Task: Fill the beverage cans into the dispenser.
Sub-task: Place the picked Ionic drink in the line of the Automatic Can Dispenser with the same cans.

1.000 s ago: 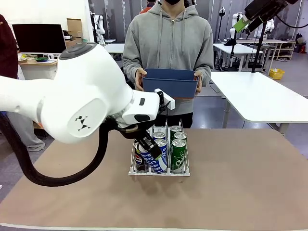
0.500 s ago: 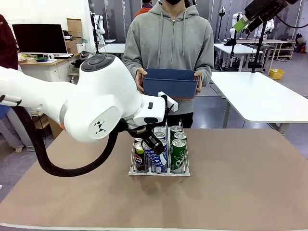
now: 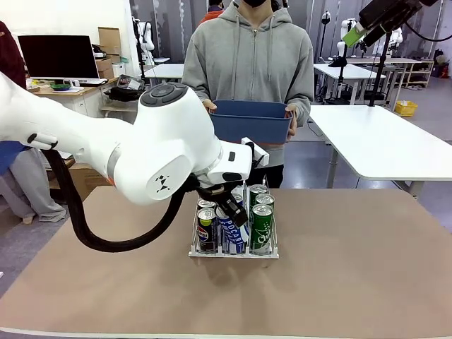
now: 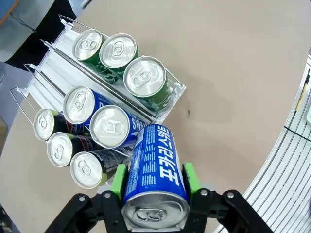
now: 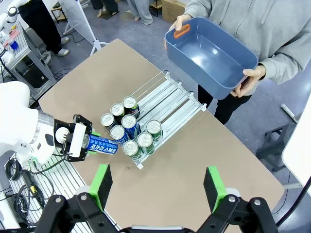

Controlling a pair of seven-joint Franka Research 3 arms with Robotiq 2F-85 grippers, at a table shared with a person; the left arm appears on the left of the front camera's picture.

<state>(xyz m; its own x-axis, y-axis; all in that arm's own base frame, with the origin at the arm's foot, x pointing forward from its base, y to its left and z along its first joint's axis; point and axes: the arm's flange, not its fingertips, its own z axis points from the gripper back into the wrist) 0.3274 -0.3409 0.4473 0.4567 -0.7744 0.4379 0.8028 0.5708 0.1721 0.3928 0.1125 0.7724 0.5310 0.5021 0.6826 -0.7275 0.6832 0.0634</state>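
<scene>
The left gripper (image 4: 154,187) has its fingers clenched on a Pocari Sweat can (image 4: 153,171), tilted just ahead of the dispenser (image 4: 167,104), whose middle lane already holds two cans. Released askew, it could jam on a divider or tip out. The right gripper (image 5: 158,187) hangs released, well apart.

1. A robotics lab or research workroom, seen indoors under even lighting
2. A large white robot arm (image 3: 141,155) reaches over a brown work table (image 3: 339,275)
3. Behind it stand several plain white tables (image 3: 381,141) on a grey floor
4. A dark computer monitor (image 3: 58,56) sits on a cluttered desk at the far left, with a cardboard box (image 3: 109,39) beside it
5. A person in a grey hoodie (image 3: 247,56) stands at the table's far side
6. Cables (image 5: 17,194) trail over the floor beside the table
</scene>
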